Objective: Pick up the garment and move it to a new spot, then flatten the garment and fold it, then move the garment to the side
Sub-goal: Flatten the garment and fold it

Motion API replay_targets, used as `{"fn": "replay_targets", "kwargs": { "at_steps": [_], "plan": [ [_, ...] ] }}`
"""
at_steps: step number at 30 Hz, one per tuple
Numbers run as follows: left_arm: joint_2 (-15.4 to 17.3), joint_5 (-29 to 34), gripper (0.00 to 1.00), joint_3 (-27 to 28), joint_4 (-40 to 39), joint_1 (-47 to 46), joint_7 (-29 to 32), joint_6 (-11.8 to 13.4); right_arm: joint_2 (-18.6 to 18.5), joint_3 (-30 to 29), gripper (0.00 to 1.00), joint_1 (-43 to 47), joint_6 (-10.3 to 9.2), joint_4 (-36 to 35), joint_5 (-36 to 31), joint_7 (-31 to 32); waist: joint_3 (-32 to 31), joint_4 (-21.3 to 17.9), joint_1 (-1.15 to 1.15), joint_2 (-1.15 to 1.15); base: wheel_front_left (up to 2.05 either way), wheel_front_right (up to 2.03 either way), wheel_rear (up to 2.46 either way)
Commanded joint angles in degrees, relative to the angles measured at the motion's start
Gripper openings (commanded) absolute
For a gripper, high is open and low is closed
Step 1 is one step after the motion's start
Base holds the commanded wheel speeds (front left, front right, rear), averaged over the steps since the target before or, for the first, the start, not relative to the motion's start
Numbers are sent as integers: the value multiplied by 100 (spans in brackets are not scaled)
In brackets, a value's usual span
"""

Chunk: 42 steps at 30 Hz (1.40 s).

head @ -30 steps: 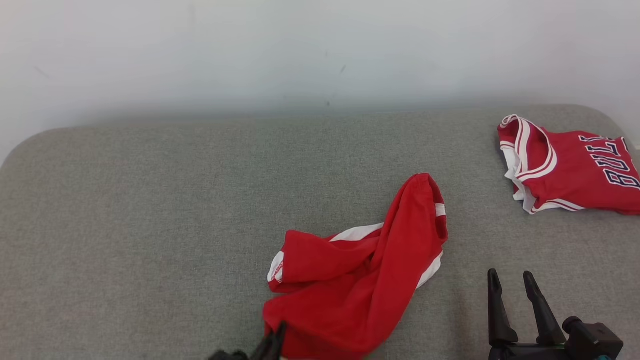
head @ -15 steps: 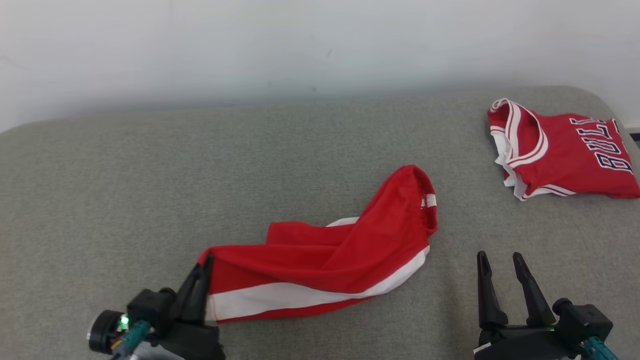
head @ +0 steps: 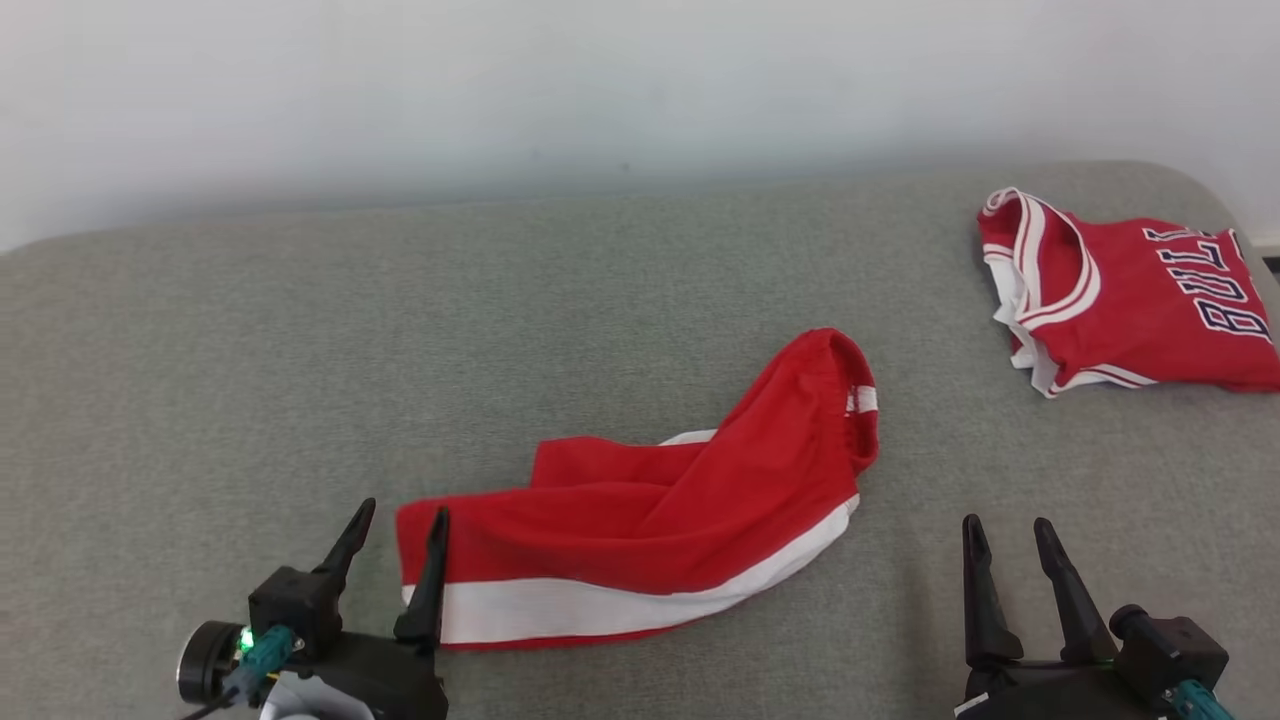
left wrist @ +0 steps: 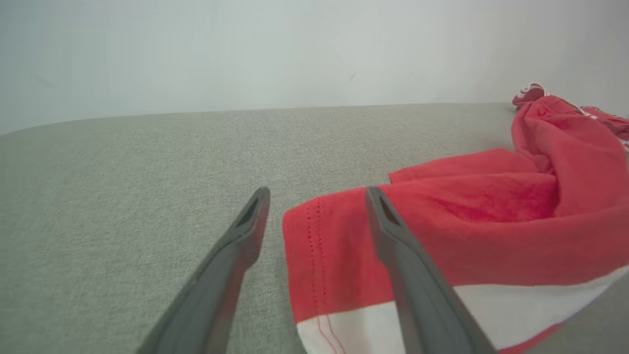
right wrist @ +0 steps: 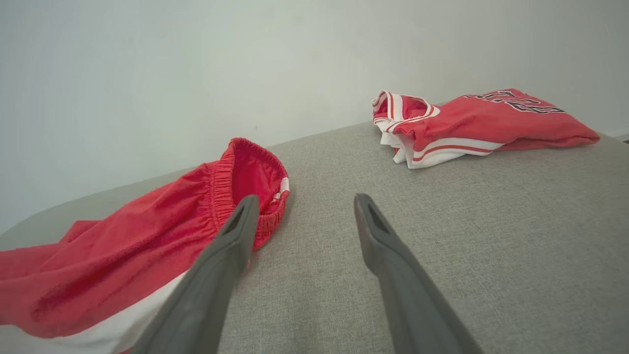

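Red mesh shorts with a white side stripe (head: 650, 530) lie twisted near the front edge, mid grey fabric surface (head: 300, 350). Left gripper (head: 404, 508) is spread wide astride the hem, holding nothing. Right gripper (head: 1004, 521) is spread and empty. Looks like the flatten step. Next: pinch hem and waistband, pull the twist out.

Left gripper (head: 404, 508): at lower left of the head view, jaws parted wide, fingers pointing up-frame, green light lit on the wrist housing. Right gripper (head: 1004, 521): at lower right, jaws likewise parted, fingers leaning slightly left.
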Motion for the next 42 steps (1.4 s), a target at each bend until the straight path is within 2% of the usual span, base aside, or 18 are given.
{"fn": "replay_targets", "kwargs": {
  "at_steps": [1, 6, 9, 15, 32, 33, 34, 35, 36, 37, 42],
  "plan": [
    [-4, 1, 100, 8, -88, 150, -17, 9, 25, 7, 100, 54, -16, 3, -25, -1, -93, 122, 0, 0, 0, 0, 0],
    [-52, 54, 100, 61, -680, 610, -17, 9, 57, 35, 100, 122, -16, 34, 19, 0, -181, 310, 0, 0, 0, 0, 0],
    [-35, 0, 100, -54, -761, 893, -17, 9, 66, 74, 100, 138, -16, 62, 37, -1, -217, 366, 0, 0, 0, 0, 0],
    [-5, -204, 100, -191, -456, 1049, -17, 8, 47, 128, 100, 131, -16, 111, 60, 0, -248, 328, 0, 0, 0, 0, 0],
    [61, -730, 100, -595, 548, 365, -17, 8, -7, 156, 100, 86, -16, 141, 32, -1, -149, -14, 0, 0, 0, 0, 0],
    [66, -773, 87, -616, 601, 337, -17, 8, -5, 152, 100, 81, -16, 138, 34, -1, -145, -21, 0, 0, 0, 0, 0],
    [63, -813, 53, -633, 650, 313, -17, 8, -5, 148, 100, 81, -16, 136, 37, 0, -143, -24, 0, 0, 0, 0, 0],
    [62, -838, 45, -664, 676, 292, -17, 8, -7, 144, 100, 85, -16, 132, 40, -1, -142, -22, 0, 0, 0, 0, 0],
    [64, -857, 16, -689, 675, 268, -17, 8, -6, 132, 100, 93, -16, 126, 41, -1, -142, -17, 0, 0, 0, 0, 0],
    [51, -906, 0, -691, 680, 263, -17, 9, -5, 115, 100, 106, -16, 125, 39, -1, -145, -2, 0, 0, 0, 0, 0],
    [61, -946, 0, -687, 639, 297, -17, 8, 6, 66, 100, 147, -16, 122, 14, 0, -166, 130, 0, 0, 0, 0, 0]
  ]
}}
